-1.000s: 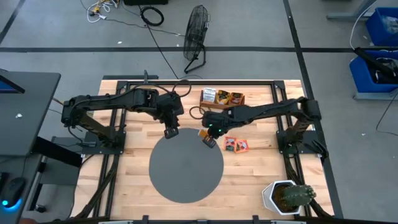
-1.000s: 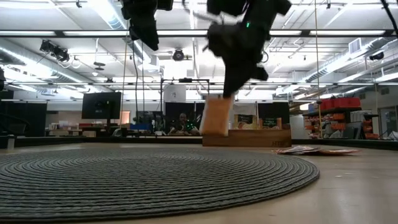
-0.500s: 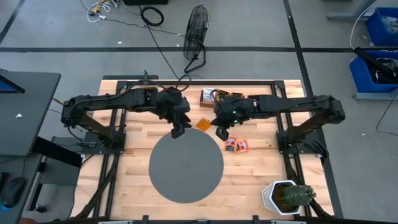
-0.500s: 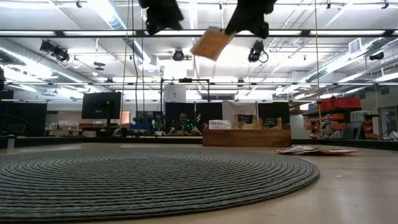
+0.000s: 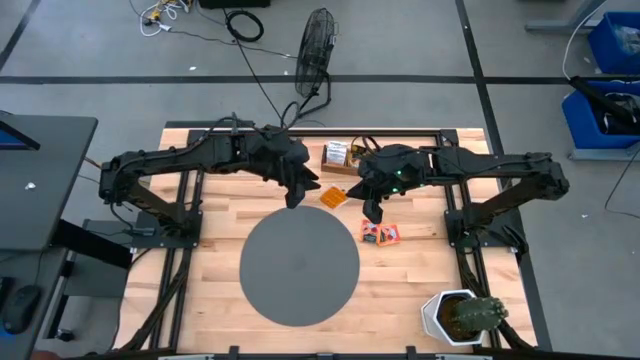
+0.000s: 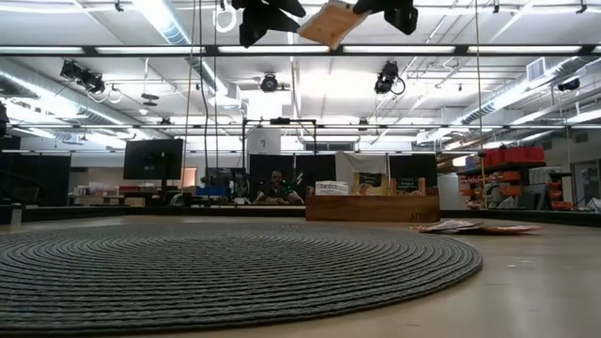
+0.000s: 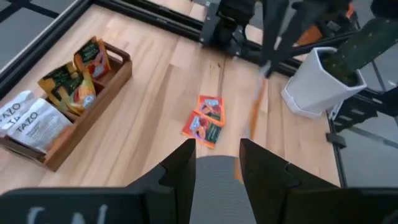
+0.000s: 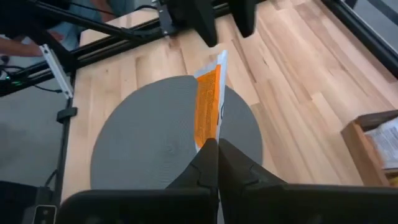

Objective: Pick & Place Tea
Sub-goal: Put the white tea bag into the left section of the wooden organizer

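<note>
1. I am holding an orange tea packet (image 5: 333, 195) in my right fingers (image 8: 211, 163), pinched tight on one edge, high above the surface (image 5: 210, 290) between my two arms.
2. A second ago this packet was hanging low, just over the far edge of the grey mat (image 5: 299, 268); since then I have been lifting it almost straight up.
3. My left fingers (image 7: 214, 163) have also been moving: they were hovering over the mat's edge and are now drawn up level with the packet, standing parted with nothing between them, right beside it.
4. I am reading this as a handover in mid-air rather than a direct drop; the packet is not yet on the mat, so the placing is still to be done.
5. Two more packets (image 5: 380, 233), orange and red, are lying together on the wood just off the mat's right side.
6. A wooden box (image 7: 65, 109) at the far edge is holding more tea; two white bags in it are reading "TAZO", while the print on the other packets is too small for me to read.
7. A potted cactus (image 5: 466, 315) is standing at the near right corner.
</note>
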`<state>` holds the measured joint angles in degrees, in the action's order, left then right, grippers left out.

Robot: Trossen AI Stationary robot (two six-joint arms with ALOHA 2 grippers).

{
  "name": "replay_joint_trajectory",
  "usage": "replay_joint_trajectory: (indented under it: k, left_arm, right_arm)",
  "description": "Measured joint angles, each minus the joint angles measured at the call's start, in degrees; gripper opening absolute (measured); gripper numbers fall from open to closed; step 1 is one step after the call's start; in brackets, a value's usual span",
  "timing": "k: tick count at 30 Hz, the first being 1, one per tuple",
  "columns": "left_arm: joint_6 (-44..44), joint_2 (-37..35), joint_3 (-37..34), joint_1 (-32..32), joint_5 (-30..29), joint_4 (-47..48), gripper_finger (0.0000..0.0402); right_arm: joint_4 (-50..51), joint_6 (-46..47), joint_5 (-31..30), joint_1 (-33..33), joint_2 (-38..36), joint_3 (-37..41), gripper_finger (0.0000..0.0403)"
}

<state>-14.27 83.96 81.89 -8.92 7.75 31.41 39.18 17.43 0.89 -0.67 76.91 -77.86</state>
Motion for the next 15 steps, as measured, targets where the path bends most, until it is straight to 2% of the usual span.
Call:
replay_joint_trajectory:
  k: [8,15]
  left_arm:
    - [1.43,0.02,0.0,0.11,7.12,-3.39,0.0129]
    - [1.43,0.04,0.0,0.44,8.17,-3.78,0.0143]
  right_arm:
    - [-1.81,-2.08,0.21,0.28,-0.16,-0.01,0.0]
    - [-3.53,-4.04,0.23,0.26,-0.16,-0.01,0.0]
